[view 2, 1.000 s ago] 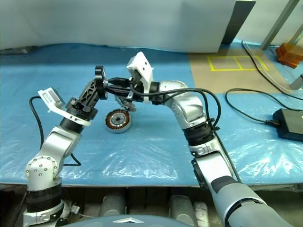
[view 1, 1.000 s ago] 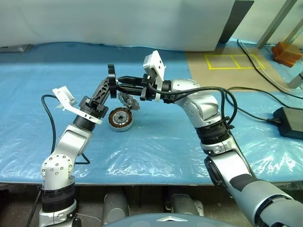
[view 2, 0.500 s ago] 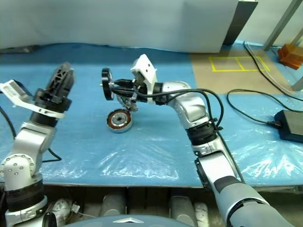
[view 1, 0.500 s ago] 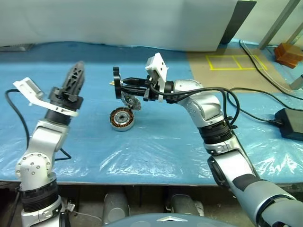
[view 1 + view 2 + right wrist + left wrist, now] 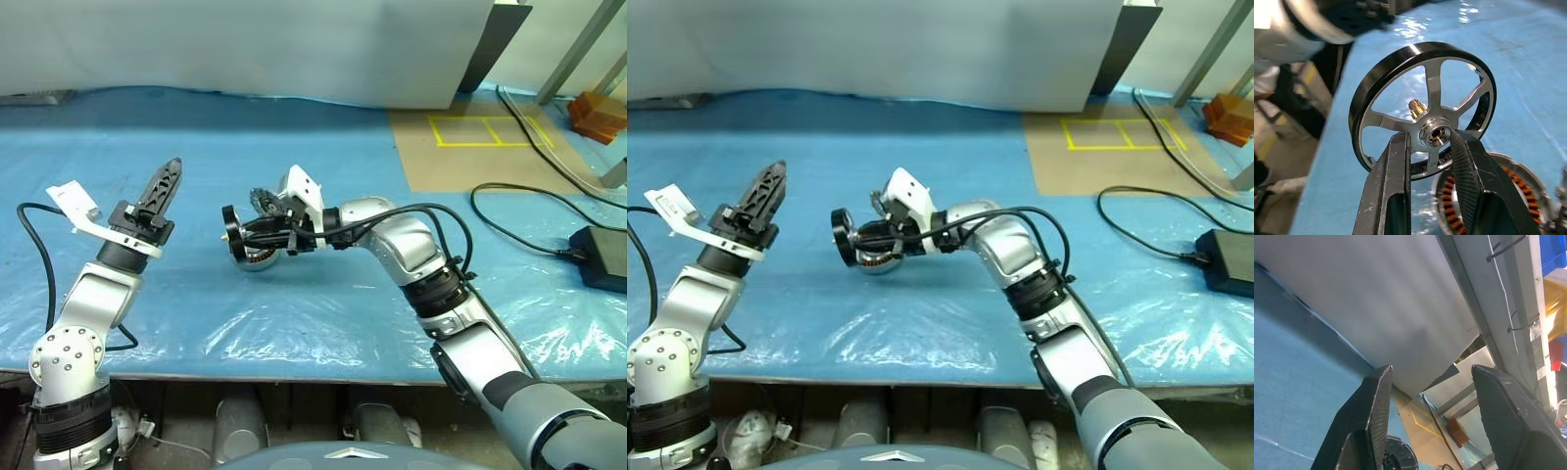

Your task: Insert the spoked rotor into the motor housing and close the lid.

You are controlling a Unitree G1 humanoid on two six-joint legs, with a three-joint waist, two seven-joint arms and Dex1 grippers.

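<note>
Right gripper (image 5: 1430, 161): fingers clamped on the hub of the spoked rotor (image 5: 1425, 105), held on edge just beside the motor housing (image 5: 257, 257) on the desk (image 5: 323, 323); left gripper (image 5: 165, 186): fingers spread, empty, well apart. Risk: a tilted rotor may jam against the copper windings; the narrow hub grip may slip.

My head views are bright and evenly lit, with soft light from overhead; shadows under my arms are faint. The crinkled clear plastic sheet over the blue table (image 5: 294, 323) throws white glare patches toward six o'clock. In my right wrist view the spoked silvery rotor disc with its dark rim (image 5: 1422, 129) is sharp, with a highlight on the rim at twelve o'clock, while the copper-wound grey motor housing (image 5: 1493, 196) and the ground beyond blur. My left wrist view is dimmer, and my black ridged fingers (image 5: 1364, 426) look soft and large up close.
</note>
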